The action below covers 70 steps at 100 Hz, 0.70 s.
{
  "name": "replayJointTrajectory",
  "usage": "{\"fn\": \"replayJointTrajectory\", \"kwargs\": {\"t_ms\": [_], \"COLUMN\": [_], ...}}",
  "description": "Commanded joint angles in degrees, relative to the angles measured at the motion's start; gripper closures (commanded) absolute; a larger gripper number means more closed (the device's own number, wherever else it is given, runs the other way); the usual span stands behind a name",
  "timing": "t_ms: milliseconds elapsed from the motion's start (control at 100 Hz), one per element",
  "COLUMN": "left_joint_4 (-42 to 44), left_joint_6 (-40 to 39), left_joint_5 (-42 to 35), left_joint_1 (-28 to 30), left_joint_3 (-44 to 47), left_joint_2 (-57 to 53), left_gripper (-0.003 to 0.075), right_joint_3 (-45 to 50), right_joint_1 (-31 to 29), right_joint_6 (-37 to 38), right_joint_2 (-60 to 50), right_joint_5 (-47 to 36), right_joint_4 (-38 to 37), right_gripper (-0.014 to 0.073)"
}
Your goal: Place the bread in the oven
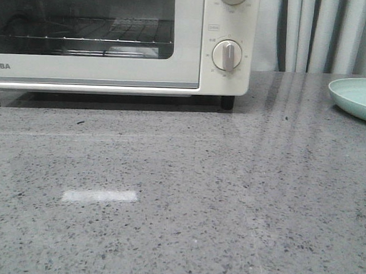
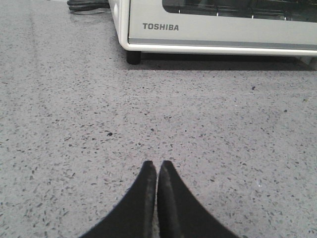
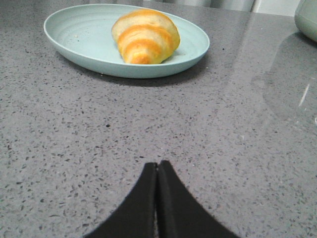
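Front view: the oven (image 1: 114, 38), a cream-white box with smooth enamel-like walls, stands at the back of the speckled grey stone table (image 1: 186, 198). Its glass-windowed door is closed, a thin metal wire rack (image 1: 84, 30) shows behind the pane, and two round beige dials (image 1: 226, 56) sit on its right panel. At the table's far right edge lies the rim of a pale mint plate (image 1: 357, 97), shallow and glossy.

In the right wrist view the bread (image 3: 145, 36) rests on that plate (image 3: 79, 34): a plump golden-brown roll with paler ridged bands, tapering to a point. The right gripper (image 3: 157, 166) hovers over bare table short of the plate, its black pointed fingers pressed together. The left gripper (image 2: 157, 166) is likewise closed tight on nothing, facing the oven's front and its grey lettering.
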Motion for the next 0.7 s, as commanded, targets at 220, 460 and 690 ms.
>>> {"fn": "replayJointTrajectory", "kwargs": {"t_ms": [220,460,690], "left_joint_4": [0.52,-4.03,-24.92], "left_joint_6": [-0.57,-0.57,-0.57], "left_joint_5": [-2.85,-9.17,-15.86], "left_joint_1": [-0.01,-0.12,-0.12], "left_joint_3": [1.31,1.31,1.31], "left_joint_2": [-1.79,-1.79,-1.79], "left_gripper": [0.0741,0.0741,0.0741], "right_joint_3": [0.73,0.73,0.73], "right_joint_1": [0.07,0.07,0.16], "right_joint_6": [-0.44,-0.44,10.03], "right_joint_2": [-1.21,-1.21,-1.21], "right_joint_5": [-4.65,-24.19,-43.99], "right_joint_4": [-4.61,-22.37,-19.31], "right_gripper": [0.0642,0.0642,0.0642]}}
